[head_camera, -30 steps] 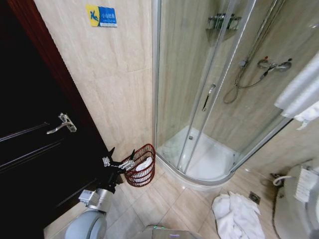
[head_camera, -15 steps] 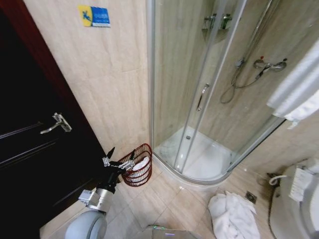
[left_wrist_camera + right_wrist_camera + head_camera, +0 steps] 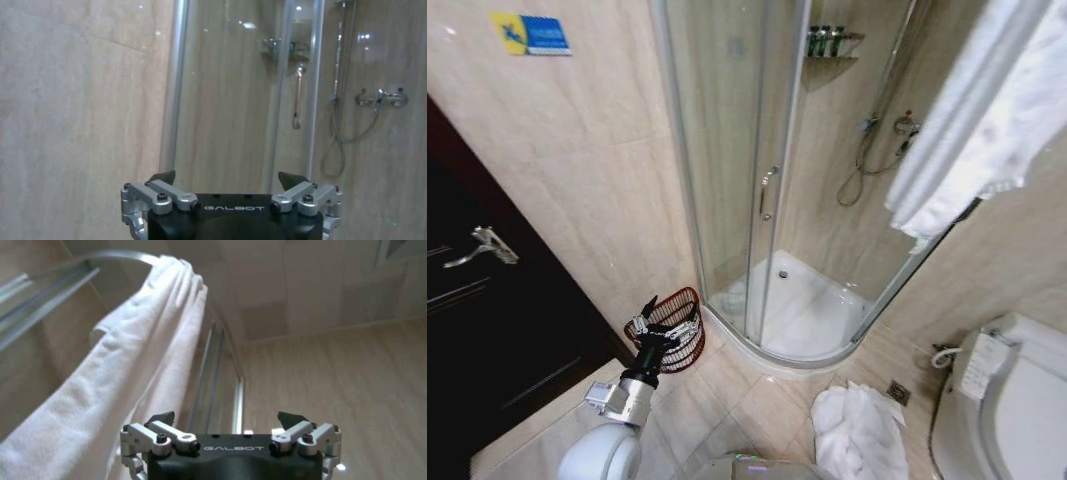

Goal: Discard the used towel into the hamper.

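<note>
**Head view swung right; left gripper over the hamper, towel on the floor**

1. Floor, nearest. A crumpled white towel point(image 3: 859, 435) lies on the floor tiles beside the toilet point(image 3: 1007, 400), well apart from the hamper. Nothing holds it.

2. Left arm. The left gripper point(image 3: 663, 322) is extended level, well above the floor, directly in front of the hamper point(image 3: 673, 325) and overlapping its rim. Its jaws are spread wide and hold nothing; the left wrist view confirms the gap between them is bare.

3. Hamper. The red-brown wire basket stands on the floor in the corner between the dark door point(image 3: 477, 330) and the curved shower enclosure point(image 3: 757, 200). Its contents cannot be made out behind the gripper.

4. Right arm. The right gripper point(image 3: 227, 422) is raised, with jaws spread wide and empty. A second white towel point(image 3: 133, 370) hangs ahead of it on a rail.

5. Change. Compared with half a second ago, the whole head view has shifted: the door handle point(image 3: 482, 246) and hamper sit further left, the hanging towel looms larger. This is camera motion; the hamper has shifted left relative to the left gripper.

6. Assessment. Judged from this layout, the floor towel is not yet discarded.
</note>
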`<state>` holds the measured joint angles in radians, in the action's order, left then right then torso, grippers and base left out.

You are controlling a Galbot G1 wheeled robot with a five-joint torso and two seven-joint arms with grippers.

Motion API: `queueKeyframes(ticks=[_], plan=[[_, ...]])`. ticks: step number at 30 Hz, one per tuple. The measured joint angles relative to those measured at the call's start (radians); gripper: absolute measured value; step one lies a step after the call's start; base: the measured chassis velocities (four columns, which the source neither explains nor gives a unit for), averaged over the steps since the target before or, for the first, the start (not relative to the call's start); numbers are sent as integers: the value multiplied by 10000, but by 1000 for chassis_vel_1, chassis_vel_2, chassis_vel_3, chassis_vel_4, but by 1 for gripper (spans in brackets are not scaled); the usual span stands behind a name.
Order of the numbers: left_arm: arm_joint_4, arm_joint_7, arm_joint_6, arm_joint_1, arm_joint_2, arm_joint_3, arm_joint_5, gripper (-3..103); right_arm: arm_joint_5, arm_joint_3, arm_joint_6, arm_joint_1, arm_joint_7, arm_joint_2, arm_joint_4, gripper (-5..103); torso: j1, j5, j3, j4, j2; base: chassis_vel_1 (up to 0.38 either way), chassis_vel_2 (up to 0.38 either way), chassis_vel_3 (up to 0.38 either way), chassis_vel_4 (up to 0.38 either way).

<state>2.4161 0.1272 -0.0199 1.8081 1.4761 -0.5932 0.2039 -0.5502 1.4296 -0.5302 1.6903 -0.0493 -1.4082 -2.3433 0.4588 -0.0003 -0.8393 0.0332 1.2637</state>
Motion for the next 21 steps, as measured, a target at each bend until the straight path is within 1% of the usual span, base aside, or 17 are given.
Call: queueKeyframes(ticks=[2,3,4,5,6,7,9,13,17,18,21], plan=[[0,-3,0,1,0,-1,0,100,-145,116,-14,-45,-40,250,109,100,-3,-2,1,3,0,43,-5,13,8],[0,-5,0,1,-3,-3,0,100,-281,221,-14,-94,-66,480,222,100,-3,1,1,-1,0,95,66,-42,13],[0,-5,0,1,-3,-3,0,100,-281,221,-14,-94,-66,480,222,100,-3,1,1,-1,0,95,66,-42,13],[0,-6,0,1,-4,-3,0,100,-390,307,-13,-130,-100,657,305,100,-3,-6,1,-4,0,95,70,-74,13],[0,-8,0,1,-6,-4,0,100,-486,376,-1,-183,-132,835,405,100,-3,-3,2,-4,1,60,70,-45,-40],[0,-8,0,1,-6,-4,0,100,-486,376,-1,-183,-132,835,405,100,-3,-3,2,-4,1,60,70,-45,-40],[0,-7,0,0,-7,-4,0,100,-551,419,82,-294,-140,1055,546,100,-2,6,0,-5,0,58,61,-21,-16],[0,-7,0,0,-3,-3,0,100,-675,397,358,-489,-114,1367,609,100,-2,6,0,-3,0,5,11,20,17],[0,-6,0,0,-2,-1,0,100,-920,481,753,-938,-69,2078,757,100,0,6,0,-1,0,19,52,94,73],[0,-6,0,0,-2,-1,0,100,-920,481,753,-938,-69,2078,757,100,0,6,0,-1,0,32,70,91,76],[0,-6,0,0,-1,-1,0,100,-1127,708,1045,-1227,-73,2559,919,100,0,3,0,0,0,76,84,92,83]])
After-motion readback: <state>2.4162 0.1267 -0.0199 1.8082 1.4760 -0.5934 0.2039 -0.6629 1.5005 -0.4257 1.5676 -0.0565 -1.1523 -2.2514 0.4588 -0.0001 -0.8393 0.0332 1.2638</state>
